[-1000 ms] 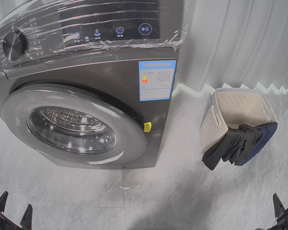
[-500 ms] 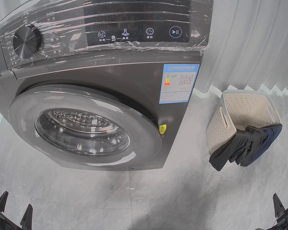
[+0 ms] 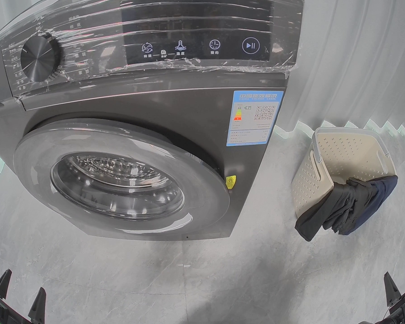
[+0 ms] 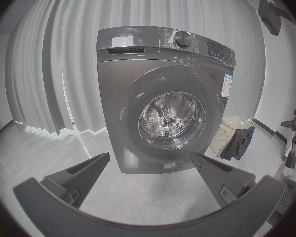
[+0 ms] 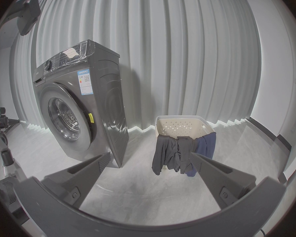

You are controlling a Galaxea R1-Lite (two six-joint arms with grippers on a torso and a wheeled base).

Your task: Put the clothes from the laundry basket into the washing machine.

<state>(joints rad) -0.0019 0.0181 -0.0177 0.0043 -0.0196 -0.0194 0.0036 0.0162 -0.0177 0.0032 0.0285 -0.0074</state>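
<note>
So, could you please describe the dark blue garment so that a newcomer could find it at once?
Start at the grey washing machine; on the floor to the robot's right of it stands a cream perforated laundry basket. Black clothes hang over its near rim, with the dark blue garment at their right end. It alone is blue.

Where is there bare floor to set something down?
Bare floor lies before the washing machine, and in the strip between it and the laundry basket. Crowded only at the basket's near rim, where the clothes hang over.
</note>
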